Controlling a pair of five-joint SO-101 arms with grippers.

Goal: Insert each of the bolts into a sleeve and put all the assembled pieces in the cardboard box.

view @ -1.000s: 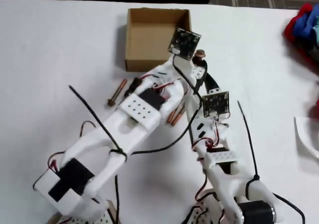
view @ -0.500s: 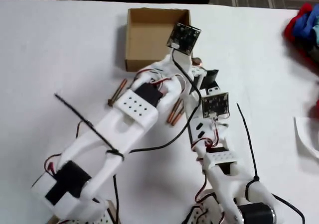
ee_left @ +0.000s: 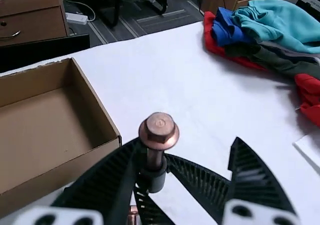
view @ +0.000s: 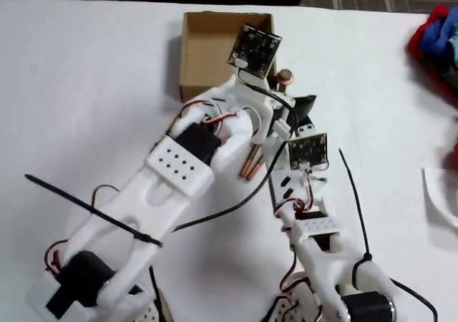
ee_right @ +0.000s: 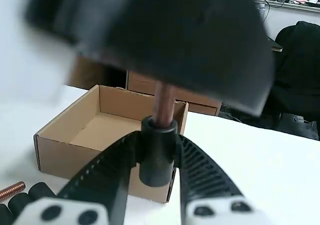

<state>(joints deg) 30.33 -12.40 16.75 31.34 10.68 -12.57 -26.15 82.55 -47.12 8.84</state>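
Note:
A copper bolt [ee_left: 159, 130] with a flanged hex head stands upright in a black sleeve [ee_left: 152, 177]. My right gripper [ee_right: 157, 145] is shut on that sleeve [ee_right: 157, 160], and the bolt's shaft [ee_right: 164, 102] rises from it. My left gripper [ee_left: 187, 150] is open around the bolt; one finger is beside it, the other well apart. In the high view the bolt head [view: 285, 76] shows just right of the cardboard box [view: 215, 50], above the right gripper [view: 297, 111]. The box [ee_left: 45, 125] is empty.
Two loose copper bolts [view: 250, 163] lie between the arms. Black sleeves [ee_right: 25, 200] and a bolt tip [ee_right: 10, 191] lie on the table by the box [ee_right: 100, 130]. A pile of clothes [view: 436, 36] lies at the far right, a white sheet [view: 440, 200] below it.
The left arm has swung: its wrist shifted toward the box and its elbow dropped to the lower left. The bolt head stays in place. The right arm has not moved.

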